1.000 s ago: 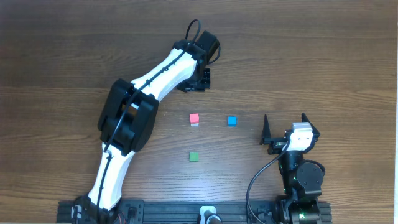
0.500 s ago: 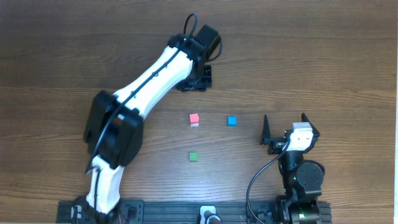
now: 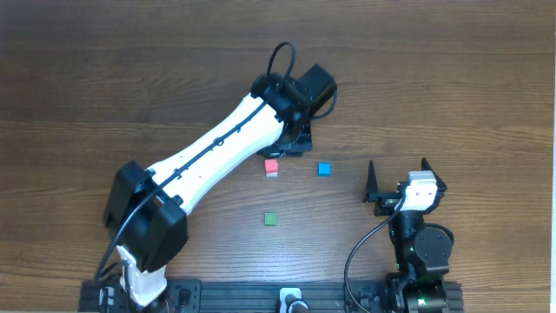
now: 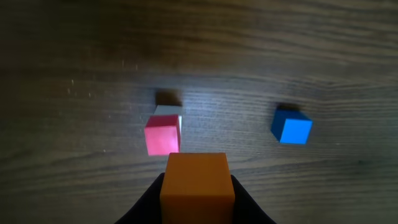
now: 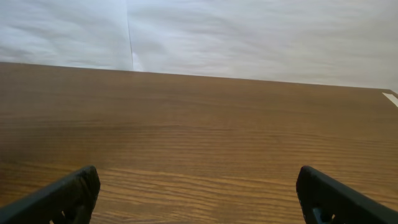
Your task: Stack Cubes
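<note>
Wooden table [image 3: 452, 78], dark grain. A black rail [image 3: 234, 289] runs along its near edge, at the arm bases. A pale backdrop [image 5: 261, 37] rises behind the far edge, with a scrap of white tape [image 5: 391, 98] at the table's corner.

Loose cubes at mid-table: pink cube [image 4: 162, 138], with a white cube [image 4: 169, 112] touching it; whether the white one sits under or beside it is not clear. The blue cube [image 4: 291, 128] stands apart to the right of the pink one. The green cube [image 3: 270, 219] lies nearer the bases, well apart from both.

Left arm reaches across the middle. Left gripper [image 4: 197, 204] is clenched on an orange cube [image 4: 196, 177], one finger on each side face, top face level. In the left wrist view the orange cube hangs above the table, and the pink cube lies just past its front edge, slightly to one side.

Right gripper [image 3: 398, 167] is near its base on the right, fingers spread wide and holding nothing, and all the cubes are apart from it.
</note>
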Motion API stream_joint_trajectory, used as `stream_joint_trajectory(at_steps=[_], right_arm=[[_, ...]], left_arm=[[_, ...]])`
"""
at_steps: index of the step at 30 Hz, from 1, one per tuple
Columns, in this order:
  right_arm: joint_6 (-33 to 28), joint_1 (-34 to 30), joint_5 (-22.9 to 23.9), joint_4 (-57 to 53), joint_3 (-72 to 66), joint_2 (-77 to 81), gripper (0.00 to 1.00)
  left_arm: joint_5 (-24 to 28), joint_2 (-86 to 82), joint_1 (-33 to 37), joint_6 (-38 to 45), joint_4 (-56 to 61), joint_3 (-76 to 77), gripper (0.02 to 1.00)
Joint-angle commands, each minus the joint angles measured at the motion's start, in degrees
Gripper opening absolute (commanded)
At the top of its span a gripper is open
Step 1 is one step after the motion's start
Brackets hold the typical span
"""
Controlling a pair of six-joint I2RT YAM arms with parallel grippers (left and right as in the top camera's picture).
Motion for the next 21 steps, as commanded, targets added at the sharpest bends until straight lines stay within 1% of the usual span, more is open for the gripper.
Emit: stream_joint_trajectory(at_steps=[1, 5, 21], right_arm=[[0.52, -0.24, -0.50, 0.00, -0.42, -0.63, 0.993], [0.52, -0.24, -0.50, 0.00, -0.42, -0.63, 0.991], [0.52, -0.24, -0.50, 0.00, -0.42, -0.63, 0.991]], left_arm=[[-1.44, -6.47, 0.28, -3.65, 2.34, -5.70, 0.086], [-1.46, -8.46, 0.37, -3.80, 3.76, -9.68, 0.084], [-1.25, -7.89, 1.03, -3.82, 8.20, -15.72, 0.084]])
